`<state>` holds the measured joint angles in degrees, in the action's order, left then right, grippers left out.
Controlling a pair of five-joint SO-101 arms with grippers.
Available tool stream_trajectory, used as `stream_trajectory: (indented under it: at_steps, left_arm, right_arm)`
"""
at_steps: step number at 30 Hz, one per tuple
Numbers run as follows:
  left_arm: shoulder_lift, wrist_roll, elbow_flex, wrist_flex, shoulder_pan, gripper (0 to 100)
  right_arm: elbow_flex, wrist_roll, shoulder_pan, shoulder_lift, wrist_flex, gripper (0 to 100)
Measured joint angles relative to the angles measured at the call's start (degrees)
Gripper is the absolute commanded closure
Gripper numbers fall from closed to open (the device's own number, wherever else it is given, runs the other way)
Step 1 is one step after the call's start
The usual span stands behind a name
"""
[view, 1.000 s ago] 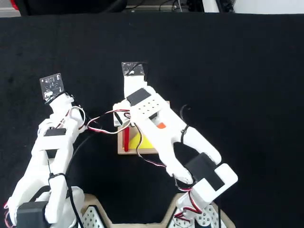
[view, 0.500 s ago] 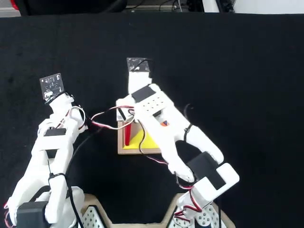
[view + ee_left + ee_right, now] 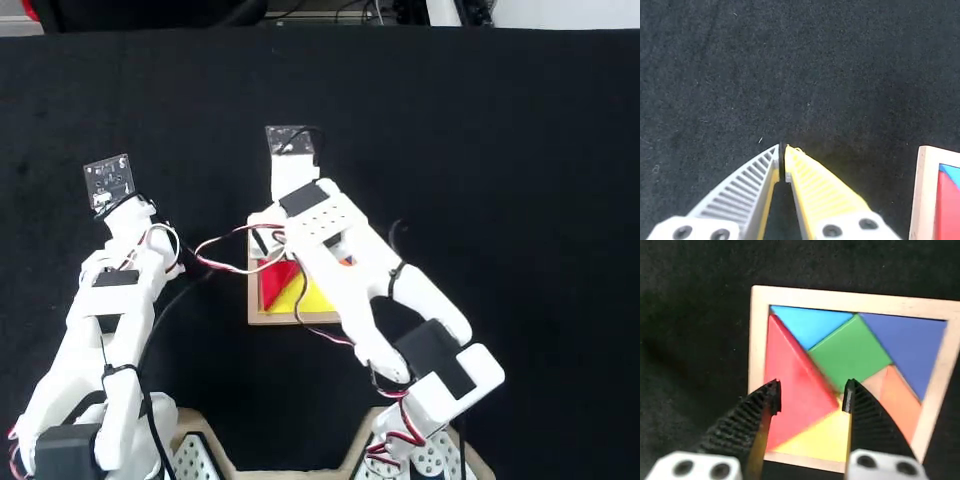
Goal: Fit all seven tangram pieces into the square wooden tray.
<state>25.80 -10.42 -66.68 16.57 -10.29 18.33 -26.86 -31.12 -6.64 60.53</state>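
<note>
The square wooden tray [image 3: 759,340] lies under my right gripper [image 3: 811,390], which hovers open above it. A red triangle [image 3: 790,385] lies flat in the tray beside a light blue triangle [image 3: 810,325], a green square [image 3: 850,352], a dark blue triangle [image 3: 905,340], an orange piece [image 3: 895,397] and a yellow triangle [image 3: 820,437]. In the high view the right arm covers much of the tray [image 3: 290,318]; the red triangle [image 3: 277,275] and yellow triangle [image 3: 305,298] show. My left gripper [image 3: 781,148] is shut and empty over the black cloth, left of the tray's edge [image 3: 925,190].
Black cloth [image 3: 500,150] covers the whole table, with open room on every side of the tray. The left arm [image 3: 110,290] stands to the tray's left. Red and white wires [image 3: 225,260] hang between the two arms.
The red triangle stood on edge at the tray's left side; it now lies flat in the tray. The right arm shifted slightly. The left arm stayed still.
</note>
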Motion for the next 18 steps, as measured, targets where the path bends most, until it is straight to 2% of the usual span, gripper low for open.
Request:
stream_trajectory:
  at_steps: [13,18]
  left_arm:
    - [0.0,0.0,0.0,0.0,0.0,97]
    - [0.0,0.0,0.0,0.0,0.0,97]
  right_arm:
    - [0.0,11.6,3.7,0.0,5.1,79.5]
    - [-0.6,17.3,5.2,2.5,11.2,86.4]
